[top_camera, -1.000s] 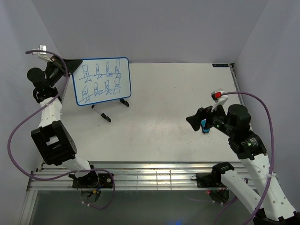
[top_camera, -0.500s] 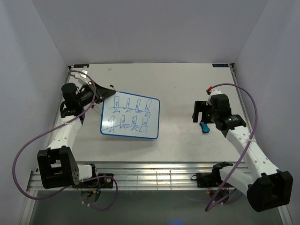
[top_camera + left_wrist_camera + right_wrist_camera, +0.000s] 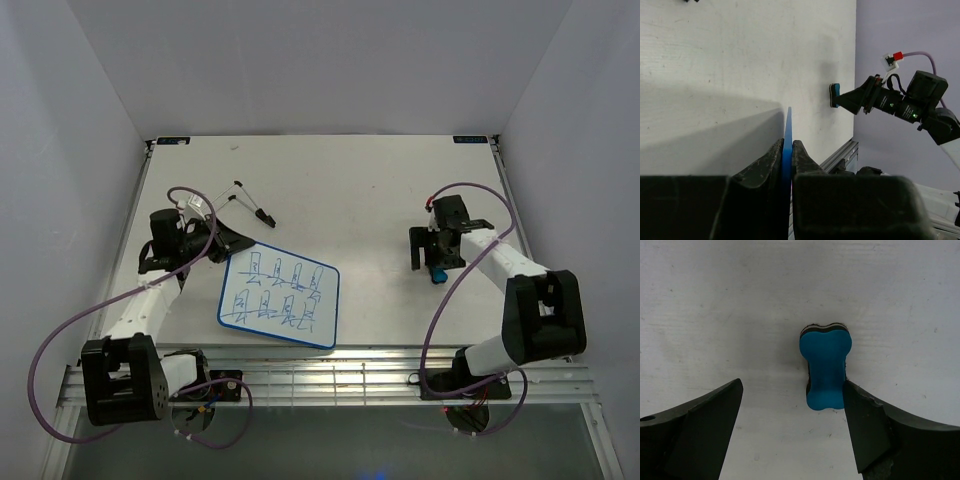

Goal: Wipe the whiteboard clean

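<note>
Pinching whiteboard point(image 3: 279, 298) rim, left claw point(image 3: 786, 146) clamped, scribbles point(image 3: 262, 270) seen only overhead, right claw point(image 3: 791, 385) gaping astride eraser point(image 3: 825, 365)

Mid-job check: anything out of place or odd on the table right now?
Yes. A thin silvery wire piece with two black feet lies loose beyond the blue-rimmed white whiteboard, apart from it; it may be a detached stand. The scribbled board lies skewed, its rim pinched in the left gripper.

Blue bone-shaped eraser point(image 3: 824, 371) on white table point(image 3: 350, 190).
</note>
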